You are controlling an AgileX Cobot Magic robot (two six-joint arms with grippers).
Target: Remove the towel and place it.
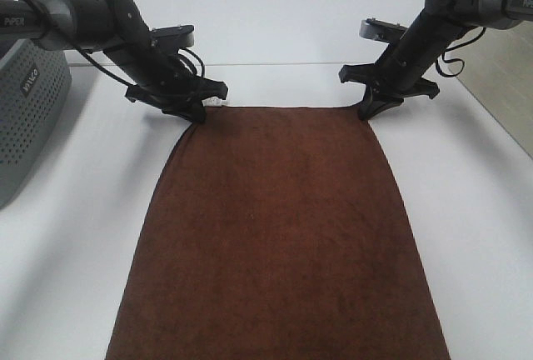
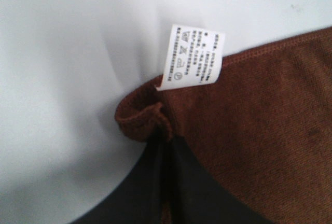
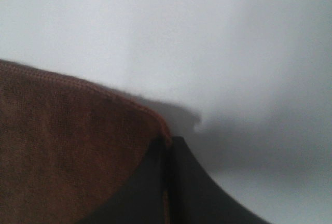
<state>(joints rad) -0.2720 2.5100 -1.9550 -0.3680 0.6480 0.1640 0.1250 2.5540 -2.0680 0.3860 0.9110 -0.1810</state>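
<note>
The towel (image 1: 279,235), a large dark brown terry cloth, lies spread on the white table and runs off the near edge of the high view. My left gripper (image 1: 197,114) is shut on its far left corner, where the cloth bunches (image 2: 139,120) and a small white tag (image 2: 191,58) stands up beside the hem. At the far right corner my right gripper (image 1: 366,112) is shut on the towel, with the stitched hem (image 3: 104,97) ending between its black fingers (image 3: 150,187).
A grey perforated basket (image 1: 29,118) stands at the left edge of the white table (image 1: 466,235). At the right table edge the side of a beige box shows.
</note>
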